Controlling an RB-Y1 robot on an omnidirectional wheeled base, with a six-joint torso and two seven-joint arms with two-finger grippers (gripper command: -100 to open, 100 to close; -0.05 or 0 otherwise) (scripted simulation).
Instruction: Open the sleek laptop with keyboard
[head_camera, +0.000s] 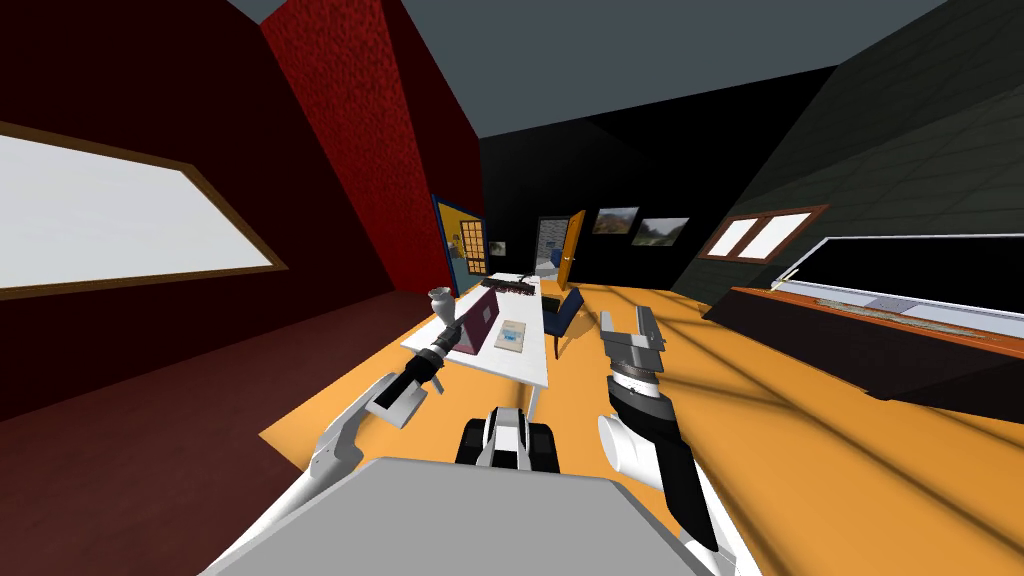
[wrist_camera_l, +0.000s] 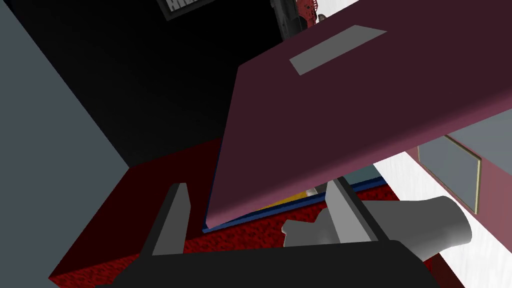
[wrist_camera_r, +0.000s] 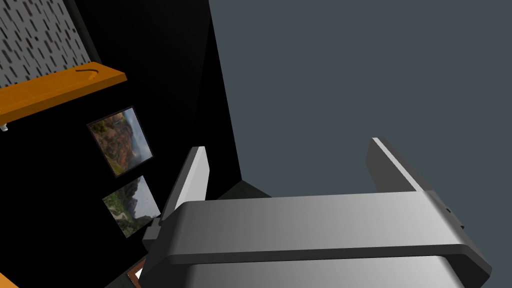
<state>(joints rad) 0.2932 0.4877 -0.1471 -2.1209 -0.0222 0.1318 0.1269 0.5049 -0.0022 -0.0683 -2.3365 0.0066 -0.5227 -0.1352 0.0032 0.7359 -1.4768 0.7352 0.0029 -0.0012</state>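
Observation:
A maroon laptop (head_camera: 481, 321) sits on the white table (head_camera: 524, 368) with its lid partly raised. In the left wrist view the lid (wrist_camera_l: 350, 115) carries a grey rectangle and tilts up over the maroon base (wrist_camera_l: 492, 190) and its grey touchpad (wrist_camera_l: 449, 170). My left gripper (head_camera: 463, 331) (wrist_camera_l: 258, 184) is at the lid's near edge. Its fingers (wrist_camera_l: 172, 220) stand wide apart, open, with the lid's corner between and above them. My right gripper (head_camera: 626, 314) (wrist_camera_r: 290, 145) hangs raised to the right of the table, open and holding nothing.
A grey vase (head_camera: 437, 298) (wrist_camera_l: 435, 230) stands on the table just left of the laptop, close to my left gripper. A flat book (head_camera: 511, 335) lies right of the laptop. A blue chair (head_camera: 568, 310) is beside the table, dark clutter (head_camera: 505, 285) at its far end, a long dark counter (head_camera: 870, 335) on the right.

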